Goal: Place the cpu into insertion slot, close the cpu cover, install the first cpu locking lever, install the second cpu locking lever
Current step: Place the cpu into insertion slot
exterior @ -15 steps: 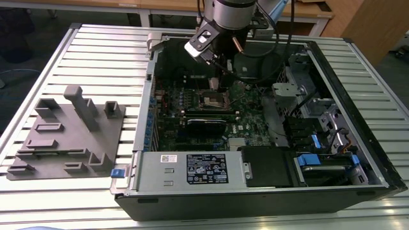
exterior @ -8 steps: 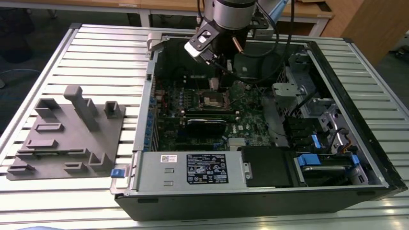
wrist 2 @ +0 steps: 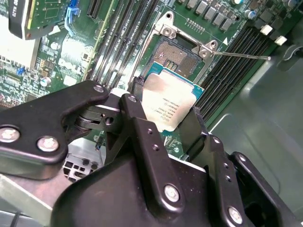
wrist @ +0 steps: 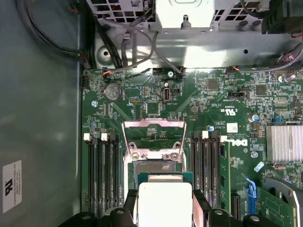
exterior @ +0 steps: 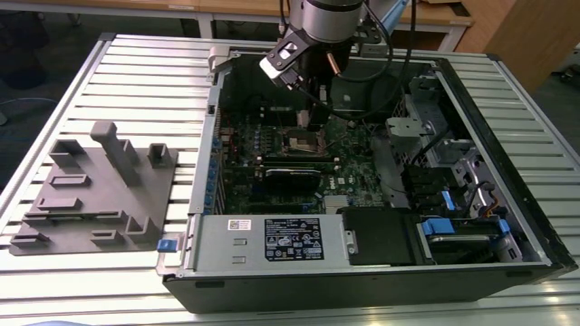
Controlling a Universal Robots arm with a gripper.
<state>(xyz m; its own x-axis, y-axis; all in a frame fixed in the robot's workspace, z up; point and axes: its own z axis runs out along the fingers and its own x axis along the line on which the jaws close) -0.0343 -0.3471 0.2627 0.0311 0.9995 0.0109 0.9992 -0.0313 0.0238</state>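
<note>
Inside the open computer case lying on the slatted desk, the arm is reaching down over the green motherboard, and its hand is hanging just above the insertion slot. In both wrist views the hand is clamping the cpu by two opposite edges, with one black finger pressing on one side and the other finger pressing on the far side. The chip's silver-grey top is facing the cameras, and its green edge is showing beyond the metal. The cpu is sitting clear of the insertion slot, near it and partly overlapping it in the first wrist view, and it is not lying in the socket. The socket's dark centre is lying uncovered. The cpu cover is standing swung back from the slot, its cut-out middle showing the board behind it. In the second wrist view a thin metal locking lever is sticking out from the slot's rim across the long black memory slots, which are running along both sides of the socket. At the exterior view's left, a grey moulded fixture is resting on the desk, well apart from the case.
</note>
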